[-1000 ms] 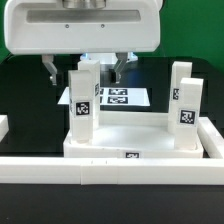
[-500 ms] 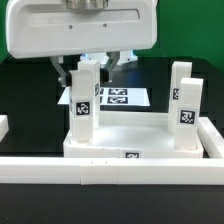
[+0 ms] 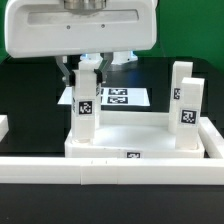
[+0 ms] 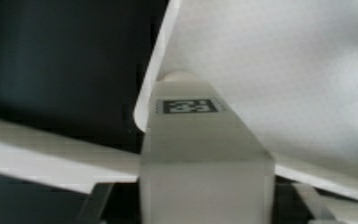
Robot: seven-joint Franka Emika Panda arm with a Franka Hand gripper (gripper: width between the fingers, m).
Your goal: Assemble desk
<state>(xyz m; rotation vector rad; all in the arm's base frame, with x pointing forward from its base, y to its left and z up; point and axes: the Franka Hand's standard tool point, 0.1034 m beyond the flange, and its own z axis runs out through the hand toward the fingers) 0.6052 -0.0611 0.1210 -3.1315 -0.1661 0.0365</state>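
Exterior view is showing my gripper [image 3: 88, 68] pinching the top of the leg [image 3: 86, 108] standing on the tabletop [image 3: 135, 135] at its left corner, and I'm judging this stiff, light, slick plastic post best squeezed on its flat faces.

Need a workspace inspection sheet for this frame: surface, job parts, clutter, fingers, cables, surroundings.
Surface: black table; marker board lies flat at the back.
Job's things: tabletop slab carries four upright legs, two on the exterior view's left, two on the right.
Clutter: nothing seen.
Grippers: gripper straddles the front left leg's top; fingers sit tight against it.
Cables: nothing seen.
Surroundings: white border bars frame the work area.
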